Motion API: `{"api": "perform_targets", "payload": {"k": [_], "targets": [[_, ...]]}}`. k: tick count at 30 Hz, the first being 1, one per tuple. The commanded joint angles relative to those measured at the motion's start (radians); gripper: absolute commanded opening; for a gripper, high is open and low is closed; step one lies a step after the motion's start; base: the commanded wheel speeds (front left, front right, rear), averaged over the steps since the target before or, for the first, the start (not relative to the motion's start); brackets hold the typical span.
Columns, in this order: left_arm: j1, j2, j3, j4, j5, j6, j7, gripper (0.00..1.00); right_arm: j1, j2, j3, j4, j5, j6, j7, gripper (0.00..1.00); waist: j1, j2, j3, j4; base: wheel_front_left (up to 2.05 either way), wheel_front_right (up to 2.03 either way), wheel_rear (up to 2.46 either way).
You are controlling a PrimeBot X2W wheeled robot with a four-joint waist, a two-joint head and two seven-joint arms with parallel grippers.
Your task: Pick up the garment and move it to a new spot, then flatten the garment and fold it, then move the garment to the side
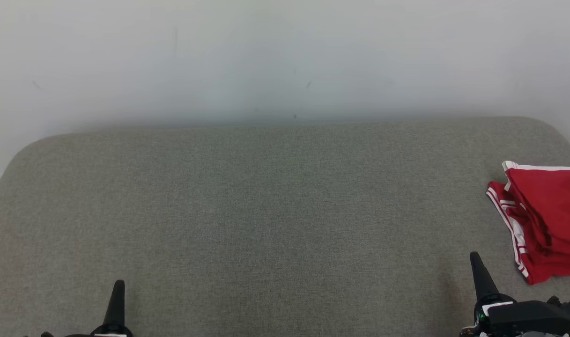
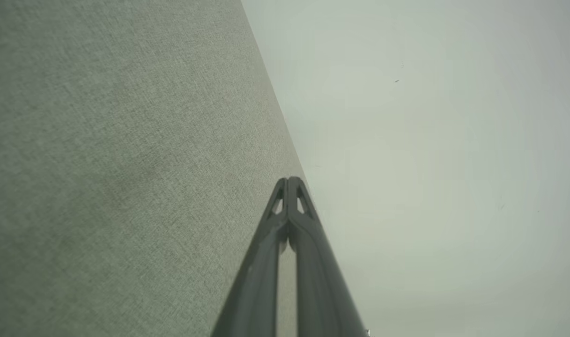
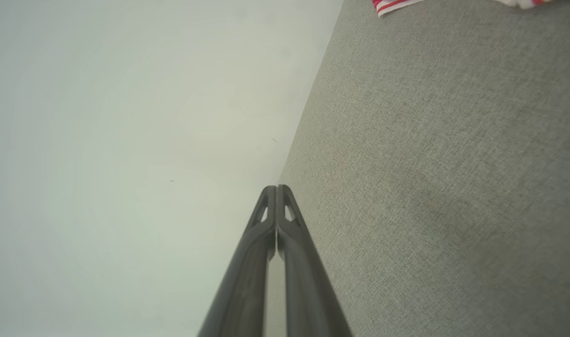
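On grey fabric surface (image 1: 266,210), 3 o'clock edge: folded red garment (image 1: 549,210), white stripes; left gripper (image 1: 118,288) at 7 o'clock, right gripper (image 1: 476,262) at 5 o'clock near garment, not touching; both pressed together, empty.

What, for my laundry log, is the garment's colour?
The garment is red with white striped trim, clearest in head view.

Grey fabric surface (image 1: 266,210) against pale wall (image 1: 285,56).
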Motion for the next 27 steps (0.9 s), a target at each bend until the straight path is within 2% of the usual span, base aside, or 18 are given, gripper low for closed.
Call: {"api": "perform_targets", "payload": {"k": [1,27], "targets": [[-0.021,0.005,0.002,-0.009,-0.027,-0.008,0.007,0.00,-0.016,-0.001,-0.004,-0.010,0.028,-0.001,0.007,0.00,-0.0001,0.0000,0.001,0.000,0.00,0.00,0.00],[-0.056,0.006,0.004,-0.012,-0.227,-0.015,0.057,0.00,-0.032,-0.001,-0.021,-0.035,0.234,-0.002,0.059,0.00,-0.0001,0.0000,0.014,0.006,0.00,0.00,0.00]]}}
